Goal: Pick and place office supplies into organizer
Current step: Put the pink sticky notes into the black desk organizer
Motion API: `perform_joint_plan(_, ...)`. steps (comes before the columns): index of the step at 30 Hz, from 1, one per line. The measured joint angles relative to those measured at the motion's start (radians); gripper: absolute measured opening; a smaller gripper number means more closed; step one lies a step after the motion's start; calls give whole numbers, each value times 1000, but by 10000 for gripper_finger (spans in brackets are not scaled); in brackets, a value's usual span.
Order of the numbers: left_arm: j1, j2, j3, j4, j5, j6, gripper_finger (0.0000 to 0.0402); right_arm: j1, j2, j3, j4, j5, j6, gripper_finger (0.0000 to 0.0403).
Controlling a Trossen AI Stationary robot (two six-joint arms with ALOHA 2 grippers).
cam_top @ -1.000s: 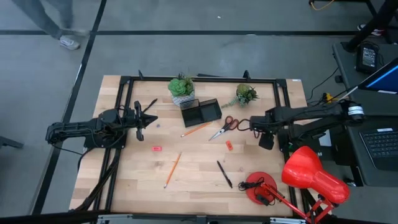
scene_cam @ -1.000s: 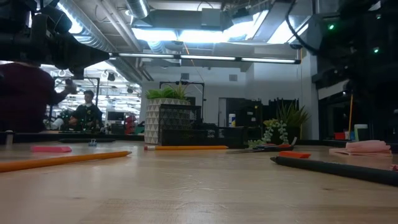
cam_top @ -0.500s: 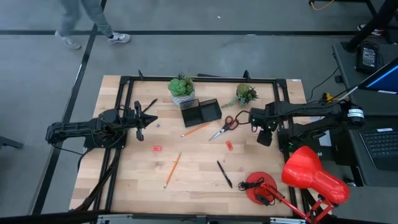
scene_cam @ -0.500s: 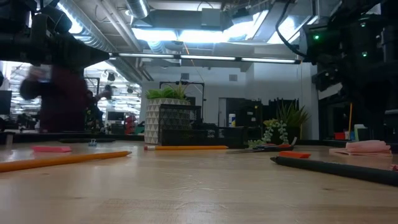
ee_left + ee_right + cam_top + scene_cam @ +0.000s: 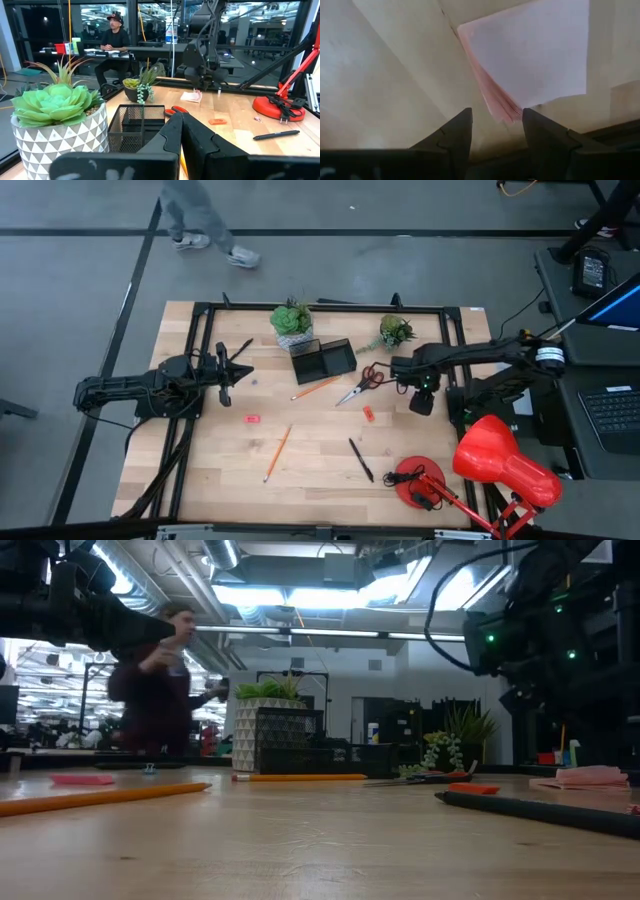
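I am working the first pick: my right gripper [image 5: 492,125] is hanging with its jaws part open just above the sticky pad [image 5: 530,55], which is lying flat on the worktop [image 5: 320,470] well to the right of the organizer [image 5: 323,360], past the scissors [image 5: 362,382]. In the right wrist view the pad's near corner is sitting between the two fingers [image 5: 455,132], not yet touched as far as I can judge. Nothing is in the organizer that I can see, so the task is barely begun. The next move, I think, is a straight descent until the fingers straddle the pad's edge, then a close; the pad is thin and flat, so I am expecting to need the tips almost on the wood. The rest is lying in front of the organizer: one pencil [image 5: 316,388] just beside it, the other pencil [image 5: 277,452], the pen [image 5: 360,459] and two erasers [image 5: 251,419] farther out. My left gripper [image 5: 243,369] is waiting shut and empty, well to the left of the organizer.
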State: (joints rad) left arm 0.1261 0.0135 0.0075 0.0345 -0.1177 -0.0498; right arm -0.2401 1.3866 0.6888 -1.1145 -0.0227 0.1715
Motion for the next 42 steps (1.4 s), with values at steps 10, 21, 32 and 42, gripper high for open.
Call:
perform_joint_plan(10,0,0,0,0,8,-16,4,0,3,86,8,65,-50,177)
perform_joint_plan(21,0,0,0,0,15,-16,4,1,4,86,6,9,-79,177)
perform_joint_plan(32,0,0,0,-1,19,-16,4,0,66,86,5,2,-79,177)
perform_joint_plan(42,0,0,0,-1,19,-19,4,0,167,85,1,18,-78,177)
